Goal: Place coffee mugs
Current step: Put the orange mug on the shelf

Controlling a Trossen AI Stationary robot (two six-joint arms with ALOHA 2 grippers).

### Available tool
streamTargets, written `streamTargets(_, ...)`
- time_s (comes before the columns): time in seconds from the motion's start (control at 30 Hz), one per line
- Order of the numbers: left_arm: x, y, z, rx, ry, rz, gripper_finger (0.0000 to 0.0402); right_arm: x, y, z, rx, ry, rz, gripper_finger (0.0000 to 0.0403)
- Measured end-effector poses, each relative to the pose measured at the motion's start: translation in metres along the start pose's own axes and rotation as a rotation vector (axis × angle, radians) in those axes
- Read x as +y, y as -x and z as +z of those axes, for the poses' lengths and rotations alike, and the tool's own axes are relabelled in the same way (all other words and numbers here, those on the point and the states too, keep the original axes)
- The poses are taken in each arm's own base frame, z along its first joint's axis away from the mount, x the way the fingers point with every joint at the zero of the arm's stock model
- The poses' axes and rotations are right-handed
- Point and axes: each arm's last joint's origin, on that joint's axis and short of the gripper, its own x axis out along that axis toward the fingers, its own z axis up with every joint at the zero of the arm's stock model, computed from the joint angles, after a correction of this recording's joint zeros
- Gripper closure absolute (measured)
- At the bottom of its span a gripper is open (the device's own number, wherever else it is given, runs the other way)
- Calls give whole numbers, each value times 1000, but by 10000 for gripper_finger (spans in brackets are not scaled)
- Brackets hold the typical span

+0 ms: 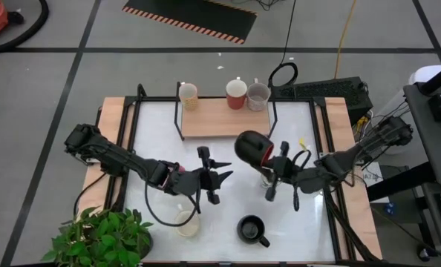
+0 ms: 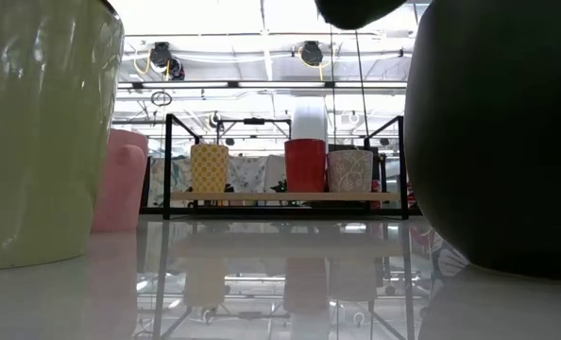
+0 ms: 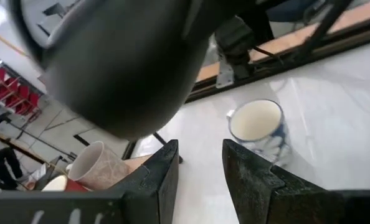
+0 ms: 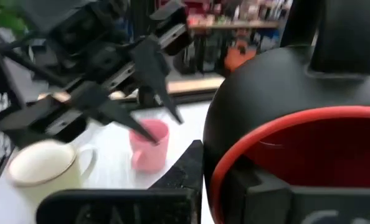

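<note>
Judging by position, three mugs (image 1: 236, 93) stood on the shelf (image 1: 224, 119); right gripper (image 1: 269, 159), pinching the red-and-black mug (image 1: 253, 147), hung mid-table; left gripper (image 1: 222, 185) was spread, empty; four mugs remained.

A leafy green potted plant (image 1: 102, 236) sits at the table's near-left corner. A black-framed wooden shelf (image 1: 224, 119) stands at the white table (image 1: 309, 222)'s far edge, and a hazard-striped mat (image 1: 191, 18) lies on the floor beyond.
</note>
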Motion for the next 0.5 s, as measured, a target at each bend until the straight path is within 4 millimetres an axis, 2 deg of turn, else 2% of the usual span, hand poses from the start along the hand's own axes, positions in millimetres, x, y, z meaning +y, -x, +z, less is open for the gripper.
streamTargets(0.13,-3,2,-3,30,-4,-9,246,-4,-12,-28,-104,-40,-13,388)
streamTargets(0.27,-2,2,-8,80,-16,44,187,-12,-18,-49,-182,-67,30,388)
streamTargets(0.4,0,3,-8,97,-9,110,131,-19,-21,-53,-194,-75,64,388)
streamTargets(0.5,4,6,-5,83,-3,115,113,-21,-23,-53,-186,-70,50,388)
